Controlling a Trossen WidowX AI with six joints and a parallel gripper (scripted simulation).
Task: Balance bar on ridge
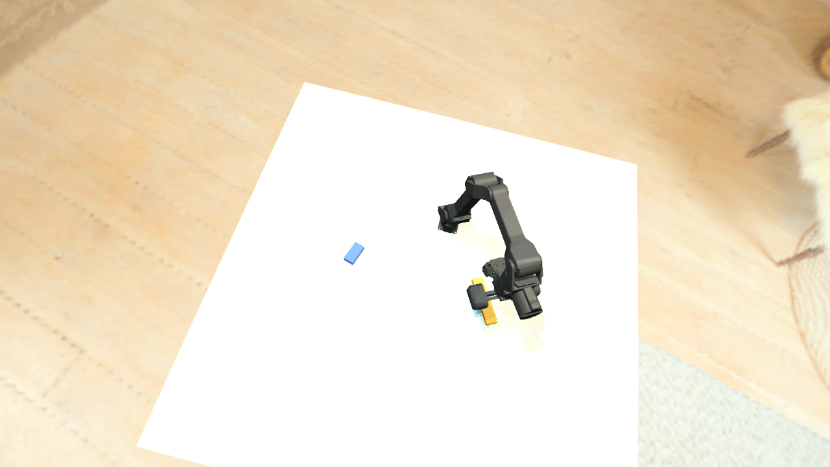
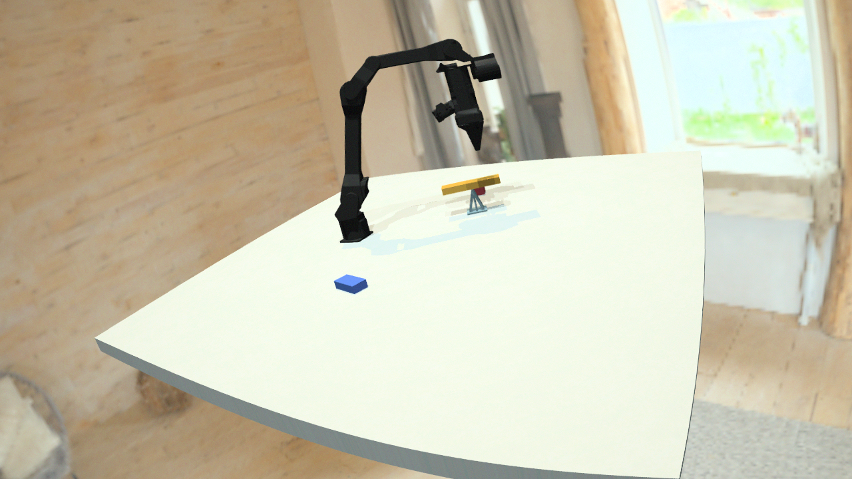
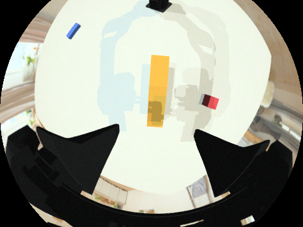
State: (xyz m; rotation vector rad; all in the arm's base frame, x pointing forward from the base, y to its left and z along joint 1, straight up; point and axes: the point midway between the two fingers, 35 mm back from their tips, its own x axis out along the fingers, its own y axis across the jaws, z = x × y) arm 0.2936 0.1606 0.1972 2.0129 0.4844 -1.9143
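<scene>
The yellow bar (image 2: 470,183) lies across the top of the small blue-grey ridge stand (image 2: 476,203), near level, both ends off the table. It also shows in the wrist view (image 3: 158,90) and partly under the arm in the overhead view (image 1: 486,301). My gripper (image 2: 474,140) is open and empty, raised well above the bar and apart from it. In the wrist view its two fingers stand wide apart below the bar.
A small red cube (image 3: 209,101) (image 2: 480,191) sits on the table close beside the ridge, also seen behind the stand. A blue flat block (image 2: 351,283) lies far off towards the table's near left, as the overhead view (image 1: 353,253) shows. The arm's base (image 2: 354,223) stands left of the ridge.
</scene>
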